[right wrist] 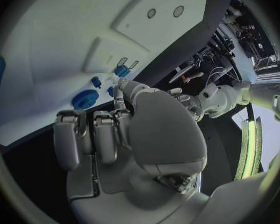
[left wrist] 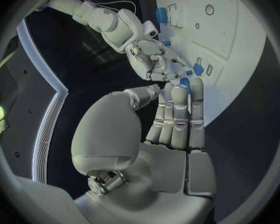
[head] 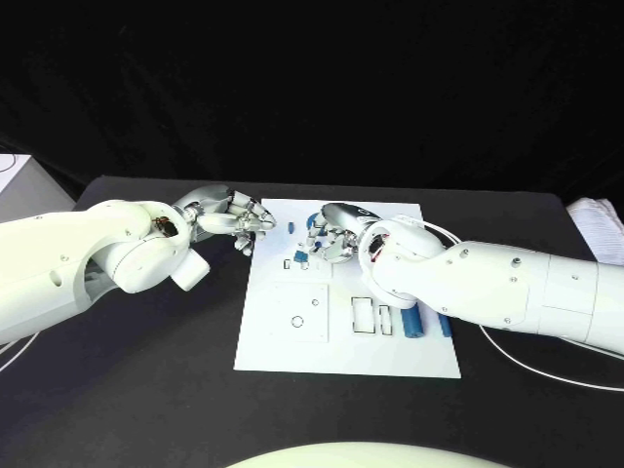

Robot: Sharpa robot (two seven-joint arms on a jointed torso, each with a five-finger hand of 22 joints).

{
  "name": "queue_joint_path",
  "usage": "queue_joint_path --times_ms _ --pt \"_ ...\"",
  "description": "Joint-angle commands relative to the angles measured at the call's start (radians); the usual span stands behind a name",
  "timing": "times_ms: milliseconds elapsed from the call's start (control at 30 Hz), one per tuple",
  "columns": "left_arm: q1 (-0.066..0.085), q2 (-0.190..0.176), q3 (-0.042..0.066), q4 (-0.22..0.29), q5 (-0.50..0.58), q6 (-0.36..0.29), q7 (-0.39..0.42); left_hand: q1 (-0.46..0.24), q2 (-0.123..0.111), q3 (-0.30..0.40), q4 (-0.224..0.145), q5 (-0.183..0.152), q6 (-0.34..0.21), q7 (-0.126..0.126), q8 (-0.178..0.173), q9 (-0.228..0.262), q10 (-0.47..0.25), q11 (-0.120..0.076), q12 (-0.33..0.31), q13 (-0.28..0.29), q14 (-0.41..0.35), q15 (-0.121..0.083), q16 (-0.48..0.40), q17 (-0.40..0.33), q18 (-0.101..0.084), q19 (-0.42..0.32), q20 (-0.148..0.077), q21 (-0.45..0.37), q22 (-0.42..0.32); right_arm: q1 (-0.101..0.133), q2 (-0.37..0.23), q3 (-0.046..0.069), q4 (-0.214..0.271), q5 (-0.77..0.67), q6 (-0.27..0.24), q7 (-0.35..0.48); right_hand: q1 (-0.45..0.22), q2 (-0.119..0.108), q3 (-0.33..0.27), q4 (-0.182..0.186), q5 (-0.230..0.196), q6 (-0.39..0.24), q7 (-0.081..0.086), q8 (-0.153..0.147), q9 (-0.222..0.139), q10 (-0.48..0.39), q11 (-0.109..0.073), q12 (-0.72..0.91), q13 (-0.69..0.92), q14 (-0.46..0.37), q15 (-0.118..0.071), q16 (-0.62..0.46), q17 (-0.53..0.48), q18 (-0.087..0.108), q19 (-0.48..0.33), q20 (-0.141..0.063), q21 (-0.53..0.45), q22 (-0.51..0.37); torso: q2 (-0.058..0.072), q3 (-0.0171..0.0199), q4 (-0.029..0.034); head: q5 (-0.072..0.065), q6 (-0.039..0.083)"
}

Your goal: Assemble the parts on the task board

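A: Head view, status?
B: Task board (head: pixel 343 341) lies mid-desk (head: pixel 143 390). Long blue parts (head: pixel 413 320) lie loose near its right edge; judged early stage. Right hand (head: pixel 337 234) hovers over the board's far end beside a small blue part (head: pixel 301 256), grip indeterminate.

A: Left wrist view?
B: Left hand (left wrist: pixel 174 114) open, fingers extended, at the board's edge.

A: Right wrist view?
B: No legible markings.

Both arms are glossy white, built of thick rounded shells joined at bulging round housings. The left arm (head: pixel 73 258) and the right arm (head: pixel 523 288) each end in a silver metallic hand. The left hand (head: pixel 228 219) and right hand (head: pixel 337 232) have segmented fingers (left wrist: pixel 179 115) with smooth grey pads. A thin white cable (head: pixel 397 234) loops at the right wrist.
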Motion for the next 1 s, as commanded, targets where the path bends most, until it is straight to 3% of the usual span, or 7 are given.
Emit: queue_joint_path --times_ms 33,167,367,467,567,767,1000 --pt "0.000 0.000 0.001 0.001 0.007 0.012 0.006 -0.001 -0.001 -0.006 -0.001 -0.002 0.001 0.007 -0.003 -0.002 -0.004 0.002 -0.005 -0.001 -0.003 0.000 -0.003 -0.001 0.014 -0.004 0.002 -0.004 -0.002 -0.001 0.001 0.000 0.003 -0.075 -0.044 0.069 0.020 -0.002 0.038 -0.042 0.004 -0.021 0.010 -0.015 -0.007 0.001 0.011 0.004 0.134 0.102 0.009 0.007 0.252 -0.013 0.076 0.005 0.006 0.222 0.000 -0.0011 0.0004 -0.001 0.002" --pt "0.000 0.000 0.001 0.000 0.007 0.008 0.010 -0.001 -0.001 -0.006 -0.001 -0.002 0.001 0.007 -0.003 -0.002 -0.004 0.002 -0.005 -0.001 -0.003 0.000 -0.003 -0.001 0.014 -0.004 0.002 -0.004 -0.002 -0.001 0.005 0.000 0.000 -0.136 -0.015 0.107 0.019 -0.002 0.108 -0.099 0.001 -0.028 0.017 -0.027 -0.015 -0.006 0.019 -0.001 0.130 0.102 0.018 0.007 0.252 -0.013 0.075 0.012 0.004 0.222 0.000 -0.0014 0.0013 0.000 0.004" --pt "0.000 -0.003 0.001 0.000 0.007 0.004 0.016 -0.001 -0.001 -0.008 0.000 -0.002 0.001 0.006 -0.003 -0.004 -0.002 0.002 -0.006 -0.004 -0.002 0.000 -0.004 -0.003 0.014 -0.003 0.003 -0.007 -0.003 0.002 0.011 0.000 -0.009 -0.204 0.049 0.143 -0.003 -0.004 0.169 -0.147 -0.019 -0.040 0.007 -0.046 -0.024 -0.018 0.012 -0.010 0.121 0.103 0.015 0.009 0.257 -0.011 0.071 0.009 -0.004 0.219 0.000 -0.0026 0.0020 0.000 0.004" --pt "0.001 -0.003 0.001 0.000 0.007 0.004 0.017 -0.001 -0.001 -0.008 0.000 -0.002 0.001 0.006 -0.003 -0.004 -0.002 0.002 -0.006 -0.004 -0.002 0.000 -0.004 -0.003 0.014 -0.003 0.003 -0.007 -0.003 0.007 0.019 0.001 -0.022 -0.228 0.098 0.163 -0.017 -0.005 0.183 -0.157 -0.028 -0.042 0.000 -0.052 -0.026 -0.022 0.004 -0.014 0.118 0.103 0.010 0.010 0.259 -0.010 0.069 0.005 -0.007 0.217 0.000 -0.0030 0.0025 0.001 0.003" --pt "0.001 -0.003 0.001 0.001 0.007 0.003 0.018 -0.001 -0.001 -0.008 0.000 -0.002 0.001 0.006 -0.003 -0.004 -0.002 0.002 -0.006 -0.004 -0.002 0.000 -0.004 -0.003 0.014 -0.003 0.003 -0.007 -0.003 0.012 0.028 0.001 -0.036 -0.252 0.163 0.186 -0.036 -0.007 0.197 -0.175 -0.040 -0.046 -0.009 -0.063 -0.028 -0.034 -0.016 -0.023 0.110 0.104 -0.006 0.012 0.263 -0.007 0.064 -0.007 -0.017 0.213 0.000 -0.0032 0.0043 0.002 0.002" --pt "0.001 -0.003 0.001 0.001 0.007 0.003 0.017 -0.001 -0.001 -0.008 0.000 -0.002 0.001 0.006 -0.003 -0.004 -0.002 0.002 -0.006 -0.004 -0.002 0.000 -0.004 -0.003 0.014 -0.003 0.003 -0.007 -0.003 0.017 0.043 0.001 -0.053 -0.281 0.257 0.207 -0.049 -0.009 0.205 -0.192 -0.045 -0.063 -0.024 -0.078 -0.032 -0.046 -0.030 -0.032 0.102 0.104 -0.018 0.012 0.263 -0.005 0.059 -0.018 -0.029 0.207 0.001 -0.0013 0.0010 0.007 0.000" --pt "0.001 -0.003 0.001 0.001 0.007 0.004 0.017 0.000 -0.001 -0.008 0.000 -0.002 0.002 0.006 -0.003 -0.005 -0.002 0.001 -0.006 -0.005 -0.002 0.000 -0.005 -0.004 0.014 -0.003 0.003 -0.007 -0.004 0.021 0.057 0.001 -0.073 -0.307 0.285 0.200 -0.061 -0.003 0.214 -0.210 -0.046 -0.096 -0.039 -0.101 -0.038 -0.051 -0.043 -0.034 0.100 0.104 -0.030 0.012 0.263 -0.005 0.058 -0.029 -0.030 0.208 0.001 -0.0007 0.0010 0.008 0.001"
